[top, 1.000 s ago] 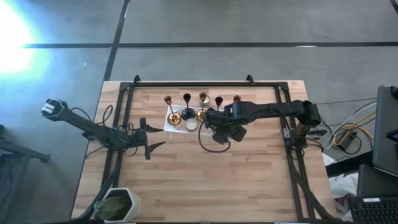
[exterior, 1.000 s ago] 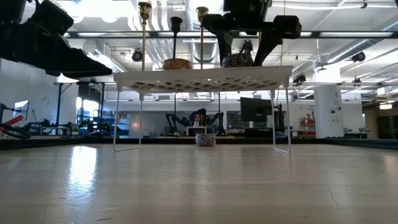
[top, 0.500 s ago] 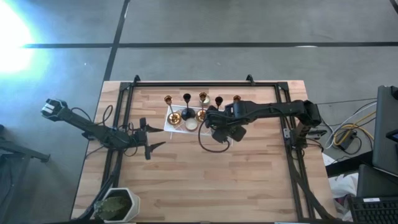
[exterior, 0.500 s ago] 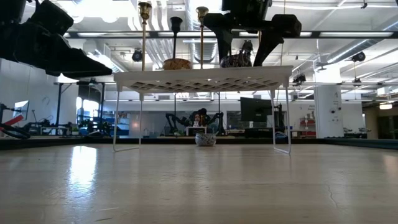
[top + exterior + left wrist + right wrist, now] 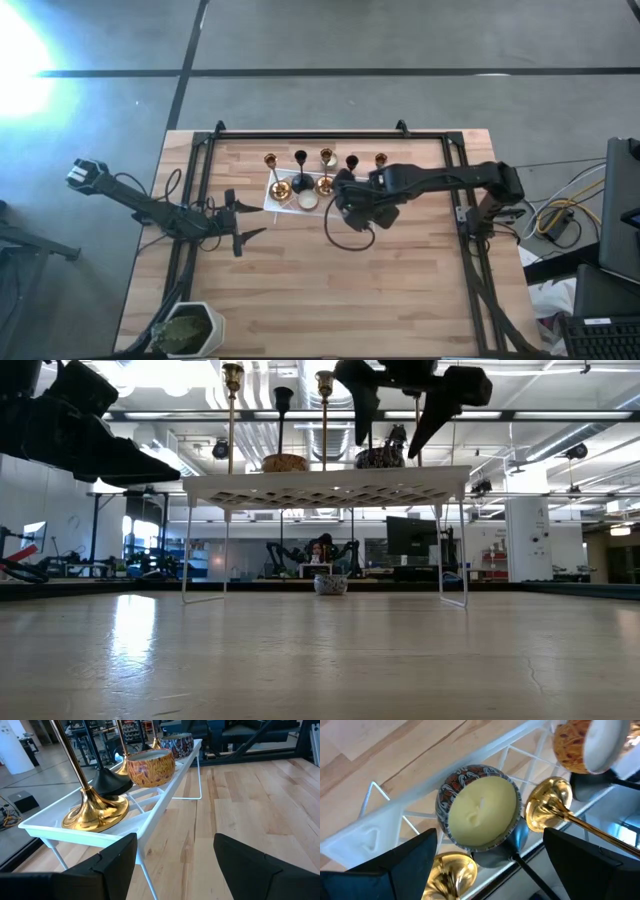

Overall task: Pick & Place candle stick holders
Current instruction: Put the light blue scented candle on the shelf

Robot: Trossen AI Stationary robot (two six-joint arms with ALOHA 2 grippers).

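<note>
Several slim candle stick holders, gold (image 5: 327, 156) and black (image 5: 300, 157), stand by their round bases on a raised white lattice tray (image 5: 271, 204) at the table's far middle. Two patterned tins with pale candles (image 5: 480, 815) sit among them. My right gripper (image 5: 343, 199) hangs open above the tray's right end, over one candle, touching nothing; in the low view my right gripper (image 5: 390, 448) is clear of the tray rim (image 5: 325, 475). My left gripper (image 5: 243, 222) waits open, level, left of the tray, facing a gold base (image 5: 95, 812) and a black base (image 5: 112, 782).
A white pot with a green plant (image 5: 190, 328) stands at the near left corner. A black frame (image 5: 300, 134) runs around the table. Bare wood (image 5: 350, 290) lies between the tray and the near edge. The tray stands on thin wire legs (image 5: 186, 550).
My right gripper has risen a little above the tray's right end, its fingers staying apart. The holders, candles and tray have kept their places.
</note>
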